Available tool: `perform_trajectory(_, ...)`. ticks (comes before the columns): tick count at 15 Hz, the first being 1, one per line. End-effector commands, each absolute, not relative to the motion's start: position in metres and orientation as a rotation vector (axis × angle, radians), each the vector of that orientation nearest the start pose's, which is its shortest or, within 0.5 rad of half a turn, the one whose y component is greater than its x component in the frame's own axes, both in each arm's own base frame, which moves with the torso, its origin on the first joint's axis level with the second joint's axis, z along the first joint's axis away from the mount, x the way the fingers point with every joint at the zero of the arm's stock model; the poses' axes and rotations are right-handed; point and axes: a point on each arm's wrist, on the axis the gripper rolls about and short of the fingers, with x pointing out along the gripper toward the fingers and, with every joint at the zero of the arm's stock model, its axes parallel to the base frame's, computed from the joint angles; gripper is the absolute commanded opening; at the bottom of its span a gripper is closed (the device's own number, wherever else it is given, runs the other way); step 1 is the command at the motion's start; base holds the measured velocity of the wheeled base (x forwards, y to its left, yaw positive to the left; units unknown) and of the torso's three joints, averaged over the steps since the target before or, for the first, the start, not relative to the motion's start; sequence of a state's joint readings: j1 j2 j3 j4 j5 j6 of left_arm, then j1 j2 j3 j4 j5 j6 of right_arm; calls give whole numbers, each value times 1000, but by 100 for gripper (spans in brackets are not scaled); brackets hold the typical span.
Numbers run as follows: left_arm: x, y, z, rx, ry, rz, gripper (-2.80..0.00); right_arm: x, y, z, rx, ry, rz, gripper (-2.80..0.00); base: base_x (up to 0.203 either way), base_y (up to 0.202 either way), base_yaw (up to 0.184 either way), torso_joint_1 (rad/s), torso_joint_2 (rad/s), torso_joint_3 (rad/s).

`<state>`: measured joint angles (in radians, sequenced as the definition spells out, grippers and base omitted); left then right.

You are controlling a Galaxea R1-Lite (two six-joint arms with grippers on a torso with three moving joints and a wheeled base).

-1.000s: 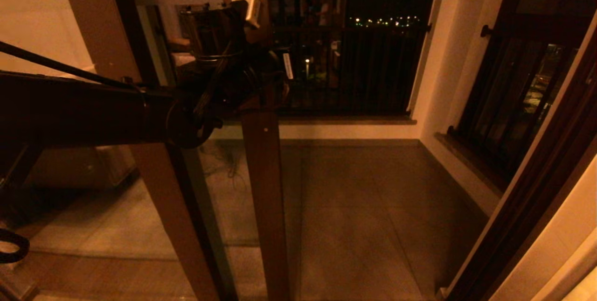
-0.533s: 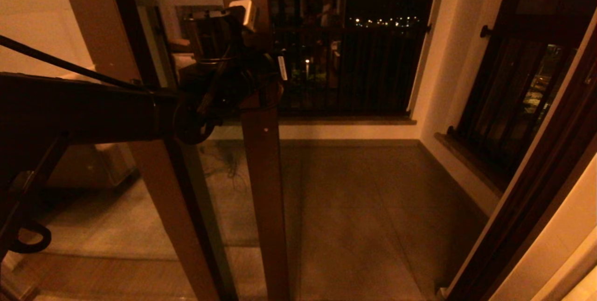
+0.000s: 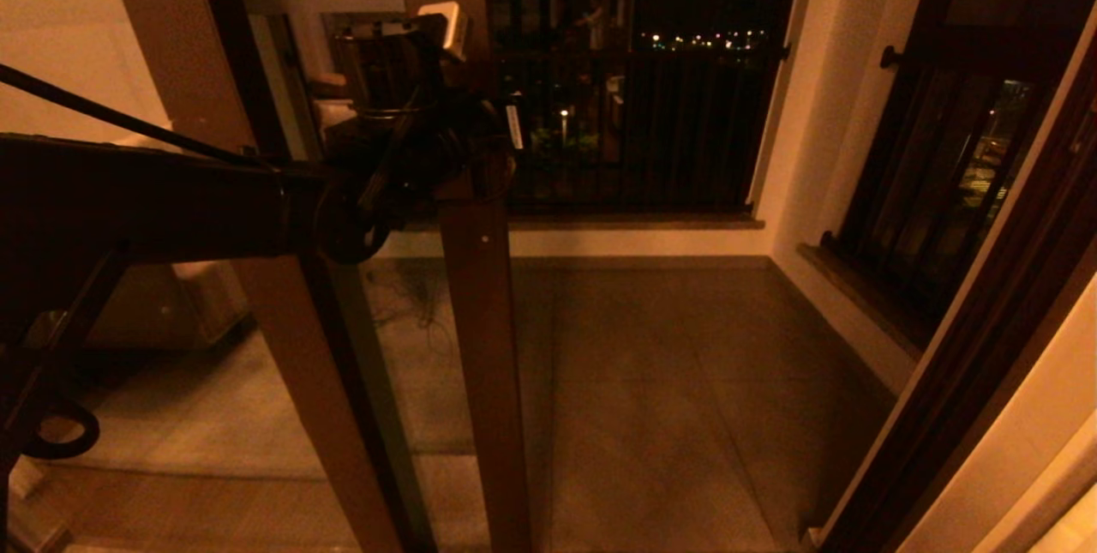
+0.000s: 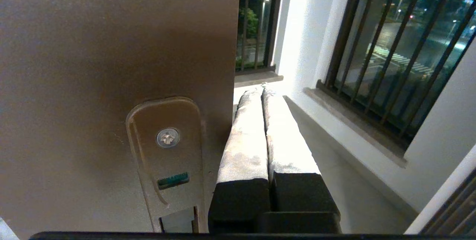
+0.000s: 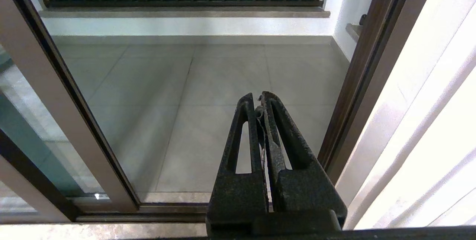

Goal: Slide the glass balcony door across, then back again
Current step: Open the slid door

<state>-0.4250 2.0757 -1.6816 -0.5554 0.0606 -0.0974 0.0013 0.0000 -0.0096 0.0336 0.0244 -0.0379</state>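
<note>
The glass balcony door [image 3: 484, 339] stood partly slid across the opening, its brown stile running up the middle-left of the head view, with the tiled balcony floor [image 3: 668, 381] showing bare to the right of it as far as the dark outer frame [image 3: 968, 381] at the right edge. The left arm reached in from the left of the head view, and the left gripper [image 4: 262, 92] sat right at the edge of the stile, at about the height of the handle plate [image 4: 167, 158] (a narrow brown plate held by a small screw [image 4: 167, 137], with a green tag below it). In the left wrist view its two pale fingers [image 4: 245, 139] were pressed together with nothing between them, lying alongside the door's free edge; whether they actually touched the frame could not be made out. Beyond them a barred window [image 4: 390, 57] looked onto lit streets. The right gripper [image 5: 259, 98] hung lower and back from the door, aimed at the open doorway over the floor tiles, its black fingers [image 5: 243, 136] closed on each other and holding nothing. In that view the door's stile [image 5: 55, 95] rose on one side and the floor track [image 5: 148, 210] ran across beneath it. Another barred window [image 3: 634, 107] lay straight ahead at the far end of the balcony.
</note>
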Motion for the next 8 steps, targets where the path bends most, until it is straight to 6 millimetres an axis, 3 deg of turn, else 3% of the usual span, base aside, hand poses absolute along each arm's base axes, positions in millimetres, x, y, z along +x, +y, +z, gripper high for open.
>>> perform_trajectory(1,398,-174,284,-137,-146,-352,-280,-23,1,75,-38,26,27,-280,0,0,0,0,0,0)
perform_trajectory(8,397,-164,282,-134,-138,-331,-280,-24,1,75,-38,24,27,-280,0,0,0,0,0,0)
